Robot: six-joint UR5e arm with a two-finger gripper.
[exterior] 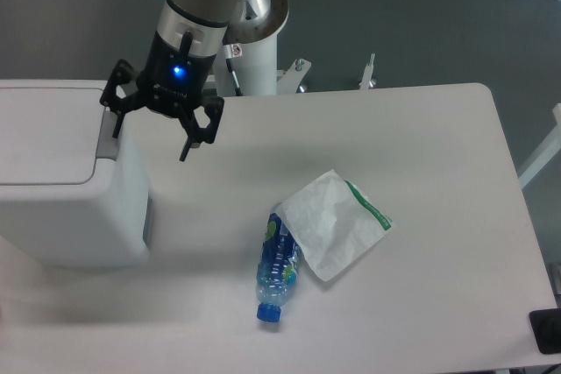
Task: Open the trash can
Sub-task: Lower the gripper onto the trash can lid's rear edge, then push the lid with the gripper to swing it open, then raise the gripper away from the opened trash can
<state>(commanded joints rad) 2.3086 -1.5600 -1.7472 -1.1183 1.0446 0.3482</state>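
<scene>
The trash can (61, 203) is a big white box at the table's left edge, with its flat pale lid (44, 133) down and a grey strip (109, 137) on its right side. My gripper (150, 142) hangs open right above that side, a blue light glowing on its body. One finger (115, 123) overlaps the grey strip and the other (188, 144) sits over the table to the right of the can. Nothing is between the fingers.
A blue-capped plastic bottle (280, 265) lies on the table (438, 181) near the front middle. A crumpled white bag with green trim (336, 222) rests against its upper end. The robot's white base column (259, 59) stands behind the table's far edge.
</scene>
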